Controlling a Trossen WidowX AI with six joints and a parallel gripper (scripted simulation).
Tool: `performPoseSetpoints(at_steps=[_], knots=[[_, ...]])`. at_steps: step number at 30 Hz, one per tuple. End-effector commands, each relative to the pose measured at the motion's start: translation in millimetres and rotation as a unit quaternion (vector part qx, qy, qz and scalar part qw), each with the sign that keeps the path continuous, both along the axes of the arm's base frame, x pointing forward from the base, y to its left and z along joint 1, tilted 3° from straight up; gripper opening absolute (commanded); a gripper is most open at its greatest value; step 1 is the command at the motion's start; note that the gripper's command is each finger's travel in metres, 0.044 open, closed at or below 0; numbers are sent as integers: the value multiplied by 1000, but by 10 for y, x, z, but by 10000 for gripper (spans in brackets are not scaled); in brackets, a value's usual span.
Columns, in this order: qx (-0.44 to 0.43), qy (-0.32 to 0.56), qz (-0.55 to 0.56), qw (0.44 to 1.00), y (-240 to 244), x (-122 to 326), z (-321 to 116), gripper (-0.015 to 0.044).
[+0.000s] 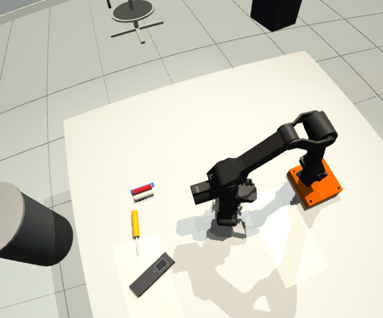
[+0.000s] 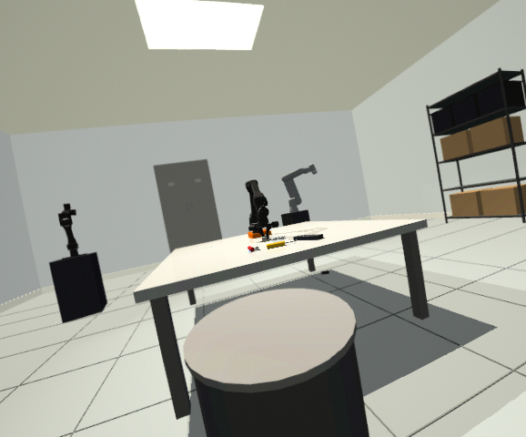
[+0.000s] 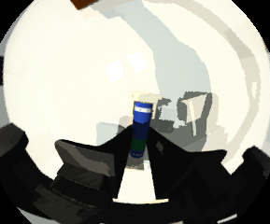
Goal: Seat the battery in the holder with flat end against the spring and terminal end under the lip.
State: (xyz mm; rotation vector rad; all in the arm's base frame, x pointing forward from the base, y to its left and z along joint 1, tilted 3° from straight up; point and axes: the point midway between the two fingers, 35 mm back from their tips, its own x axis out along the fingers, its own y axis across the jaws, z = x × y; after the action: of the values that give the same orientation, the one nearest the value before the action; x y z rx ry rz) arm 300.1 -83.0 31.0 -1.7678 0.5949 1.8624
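The blue battery (image 3: 142, 122), with a white band near its far end and a dark green part nearer the fingers, lies between the fingertips in the wrist view. My gripper (image 3: 140, 129) (image 2: 267, 236) is shut on it, low over the table. A pale piece (image 3: 149, 96), which looks like the holder's end, shows just beyond the battery's banded end. The rest of the holder is mostly hidden by the battery, fingers and shadow. In the top view the arm covers the battery. I cannot tell whether the battery touches the holder's floor, spring or lip.
On the table (image 1: 116, 136) (image 2: 197, 260), a red cylinder (image 1: 142, 189) on a blue strip lies beside a white cylinder (image 1: 144, 195). A yellow-handled screwdriver (image 1: 135, 224) (image 2: 275, 245) and a dark grey bar-shaped device (image 1: 150, 275) (image 2: 308, 237) lie nearby. The orange base (image 1: 323, 193) is at the right.
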Motion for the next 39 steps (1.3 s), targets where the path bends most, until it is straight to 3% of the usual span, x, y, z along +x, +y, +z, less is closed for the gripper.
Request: performPoseSetpoints(at_steps=[1,15,19,33,39], knots=[[0,0,-3,1000,15,-29,0,59],[1,1,-3,1000,20,-37,-3,59],[1,1,-3,1000,20,-37,-3,161],[0,1,-1,1000,17,-47,143,161],[0,1,-1,1000,11,-60,540,318]])
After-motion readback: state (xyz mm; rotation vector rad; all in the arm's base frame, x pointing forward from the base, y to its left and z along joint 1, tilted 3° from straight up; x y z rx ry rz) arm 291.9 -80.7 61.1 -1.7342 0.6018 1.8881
